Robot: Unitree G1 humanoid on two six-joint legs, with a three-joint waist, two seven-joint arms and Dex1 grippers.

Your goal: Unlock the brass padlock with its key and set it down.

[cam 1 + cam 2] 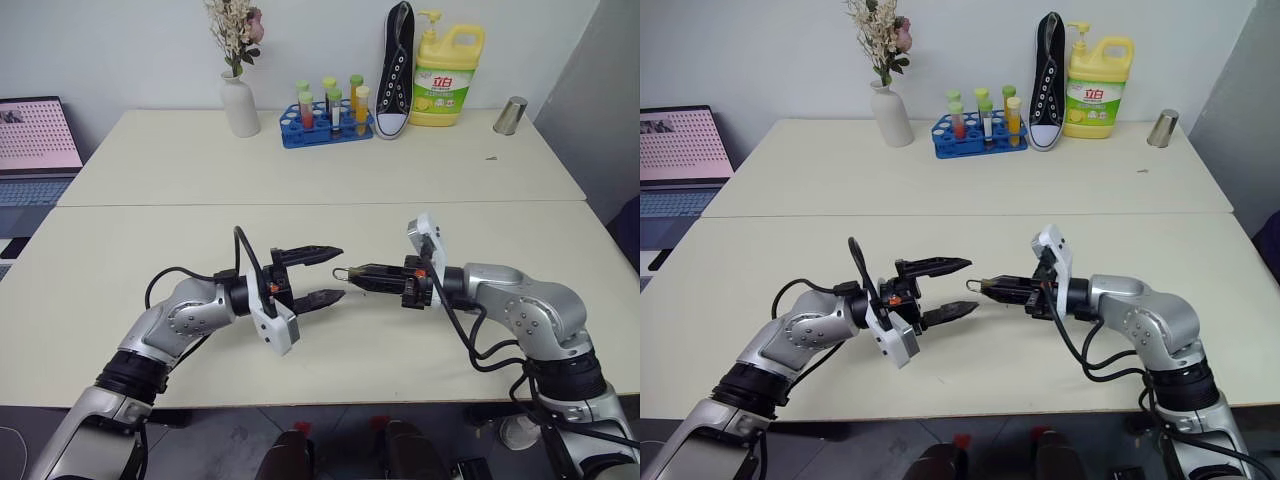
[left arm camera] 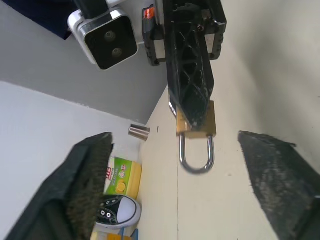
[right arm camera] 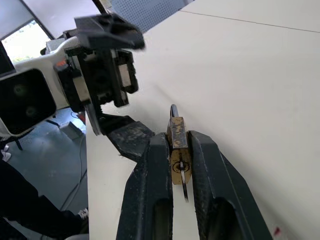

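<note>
The padlock (image 3: 178,150) is held in the air over the near half of the table (image 1: 330,170), between the two arms and well above the surface. The right gripper (image 1: 362,277) is clamped on its brass body, one finger on each flat side, with the silver shackle (image 2: 197,156) sticking out toward the left arm. In the right wrist view the key (image 3: 184,184) sits in the keyhole at the bottom of the body, its thin blade-like end pointing back between the fingers.

The left gripper (image 1: 322,275) faces the padlock with its jaws spread wide apart, one finger above and one below the line of the shackle, holding nothing. Its fingertips (image 1: 330,252) are near the shackle loop but not touching it.

Judging by this, the step in hand is the unlocking itself: the padlock is steadied in one gripper and the other is free to work. The shackle looks seated in the body in the left wrist view, so the lock is probably not open yet, though that is hard to tell for sure.

The next move calls for fine work. The left gripper has to close on either the shackle or the key, both very thin, without knocking the padlock out of the right gripper's grip. The key lies on the far side from the left gripper, so reaching it needs a change of approach or a re-grip.
</note>
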